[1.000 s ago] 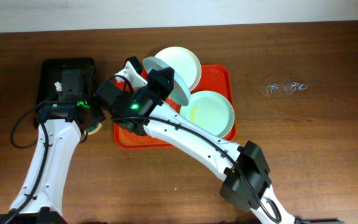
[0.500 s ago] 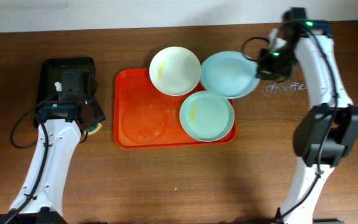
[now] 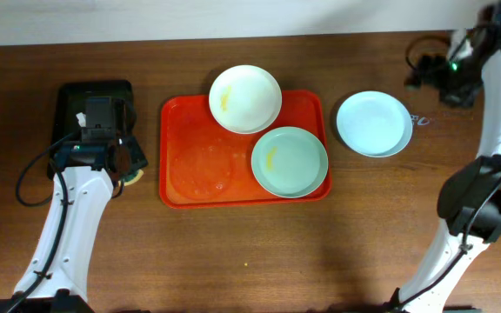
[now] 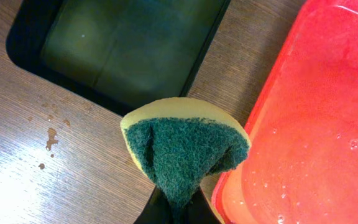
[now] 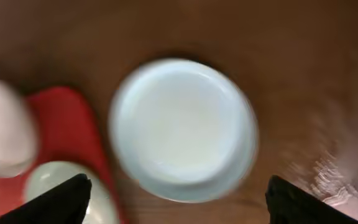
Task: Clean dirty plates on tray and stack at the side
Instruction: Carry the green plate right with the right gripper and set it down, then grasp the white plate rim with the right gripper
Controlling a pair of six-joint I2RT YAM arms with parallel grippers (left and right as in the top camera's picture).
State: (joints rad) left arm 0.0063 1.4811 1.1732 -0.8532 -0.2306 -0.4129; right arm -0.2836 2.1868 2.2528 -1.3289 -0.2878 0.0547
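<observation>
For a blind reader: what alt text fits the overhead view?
A pale blue plate sits alone on the table right of the red tray, which carries a white plate and a mint plate, both smeared yellow. The left gripper holds a sponge.

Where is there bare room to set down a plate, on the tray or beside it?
The tray is bare on the left, between its rim, the white plate and the mint plate; so is the table in front. Crowded: the tray's right side, and the gap by the black tray, where the left gripper holds a sponge.
</observation>
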